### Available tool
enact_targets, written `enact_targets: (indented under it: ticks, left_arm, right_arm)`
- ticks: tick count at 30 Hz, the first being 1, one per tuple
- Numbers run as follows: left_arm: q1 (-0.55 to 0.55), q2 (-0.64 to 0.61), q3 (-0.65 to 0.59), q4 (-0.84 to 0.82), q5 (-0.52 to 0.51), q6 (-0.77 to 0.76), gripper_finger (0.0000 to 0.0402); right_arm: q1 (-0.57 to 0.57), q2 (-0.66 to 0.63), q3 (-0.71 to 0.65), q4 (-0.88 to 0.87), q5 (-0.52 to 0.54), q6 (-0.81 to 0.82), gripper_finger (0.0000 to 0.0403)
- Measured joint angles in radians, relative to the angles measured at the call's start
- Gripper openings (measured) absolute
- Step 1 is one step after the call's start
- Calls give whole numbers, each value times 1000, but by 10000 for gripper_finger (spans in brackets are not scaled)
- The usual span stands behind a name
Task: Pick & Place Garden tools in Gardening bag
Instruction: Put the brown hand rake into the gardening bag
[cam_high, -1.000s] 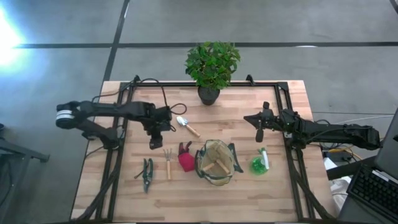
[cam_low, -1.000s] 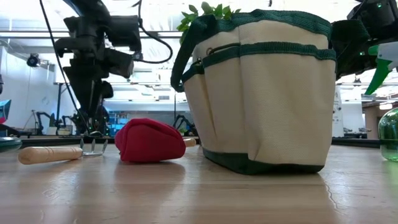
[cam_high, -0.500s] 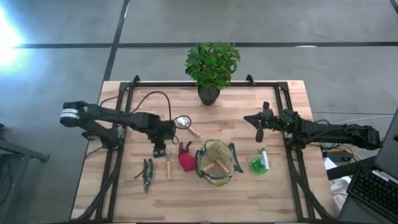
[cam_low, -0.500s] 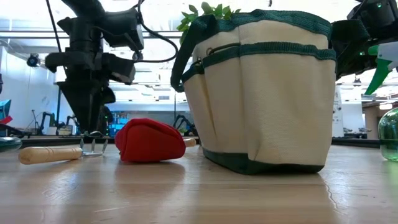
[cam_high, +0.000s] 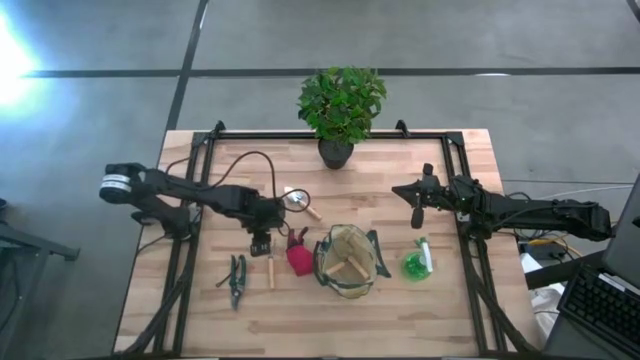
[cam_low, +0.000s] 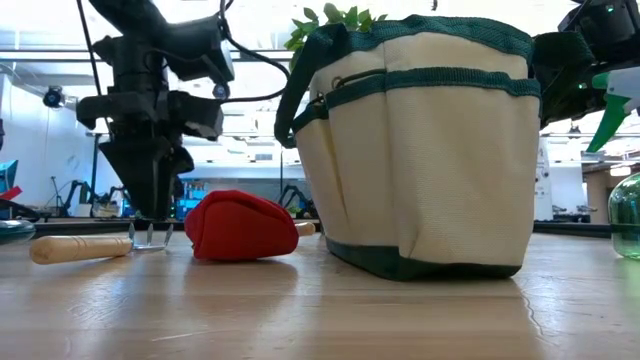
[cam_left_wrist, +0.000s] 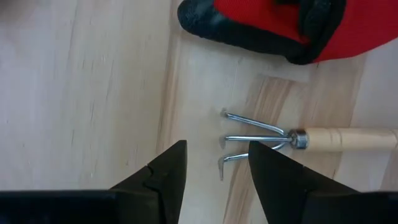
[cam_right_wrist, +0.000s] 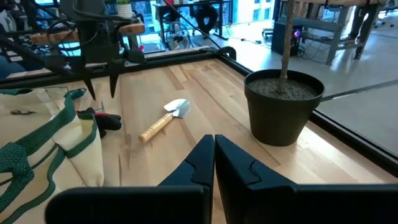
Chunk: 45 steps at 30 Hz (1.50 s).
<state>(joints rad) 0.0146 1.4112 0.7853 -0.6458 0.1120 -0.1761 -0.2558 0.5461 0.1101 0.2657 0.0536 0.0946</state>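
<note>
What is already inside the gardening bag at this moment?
From above, the gardening bag holds at least one wooden-handled tool lying across its open mouth. Anything beneath it is hidden by the bag's walls; the low view shows only the closed side.

There is one gardening bag (cam_high: 347, 260), and two wooden handles poke up inside it. One red glove (cam_high: 298, 256) lies on the table. There is one small fork (cam_high: 270, 263) with three metal prongs and a wooden handle. There is one trowel (cam_high: 299, 201) with a wooden handle. There is one pair of dark green pruners (cam_high: 236, 280). There is one green spray bottle (cam_high: 417, 262). One leafy plant (cam_high: 340, 100) sits in one black pot (cam_high: 335, 152). Two robot arms reach over one wooden table (cam_high: 300, 320).
</note>
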Motion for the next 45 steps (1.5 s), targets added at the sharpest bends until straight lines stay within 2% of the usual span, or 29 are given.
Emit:
enact_targets:
  ticks: [17, 20, 26, 27, 39, 45]
  left_arm:
    - [-17, 125, 1, 29, 0, -1, 165]
    - [-17, 132, 1, 33, -8, -2, 134]
    - [-19, 104, -1, 45, 9, 12, 23]
    - [-19, 98, -1, 43, 15, 14, 13]
    - [-18, 97, -1, 30, 55, 14, 5]
    - [-17, 96, 37, -55, 56, 13, 5]
  right_arm:
    - [0, 0, 0, 0, 0, 2, 8]
    - [0, 0, 0, 0, 0, 2, 8]
    - [0, 0, 0, 0, 0, 1, 8]
    - [0, 0, 0, 0, 0, 0, 8]
    - [0, 0, 0, 0, 0, 1, 8]
    - [0, 0, 0, 0, 0, 0, 8]
